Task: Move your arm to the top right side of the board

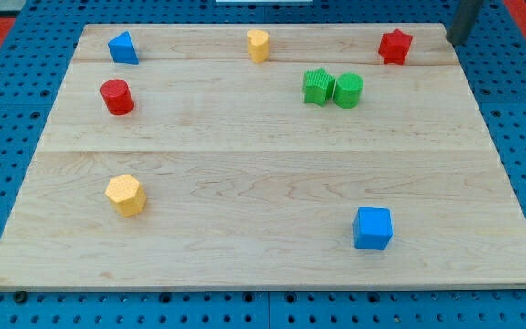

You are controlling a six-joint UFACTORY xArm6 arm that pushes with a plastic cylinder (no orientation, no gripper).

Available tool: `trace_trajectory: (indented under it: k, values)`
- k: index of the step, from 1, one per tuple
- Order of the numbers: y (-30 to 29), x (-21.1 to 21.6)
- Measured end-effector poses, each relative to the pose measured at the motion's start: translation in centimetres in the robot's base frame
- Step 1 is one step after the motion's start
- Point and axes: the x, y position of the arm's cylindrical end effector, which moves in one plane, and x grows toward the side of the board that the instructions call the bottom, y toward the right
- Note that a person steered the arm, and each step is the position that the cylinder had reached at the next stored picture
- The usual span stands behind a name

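Note:
My tip (452, 41) is at the view's top right, just at the board's top right corner edge; the dark rod runs up out of the frame. The red star block (394, 46) lies a short way to the tip's left, apart from it. The wooden board (263, 174) fills most of the view.
A green star block (317, 87) touches a green cylinder (349, 90) right of centre. A yellow block (258, 45) and a blue triangular block (123, 48) sit along the top. A red cylinder (117, 97), a yellow hexagonal block (126, 195) and a blue cube (373, 228) lie elsewhere.

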Motion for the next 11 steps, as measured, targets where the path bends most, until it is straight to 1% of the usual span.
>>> trace_trajectory:
  k: [1, 2, 3, 4, 5, 6, 7, 8, 10, 11]
  values:
    - [-5.0, 1.4]
    - [-11.1, 1.3]
    - [-10.3, -0.7]
    - [-7.8, -4.9]
    - [-8.3, -5.1]
    - [-4.5, -5.1]
    - [-0.3, -3.9]
    - [0.4, -1.7]
    - [-0.3, 3.2]
    - [-1.1, 4.2]
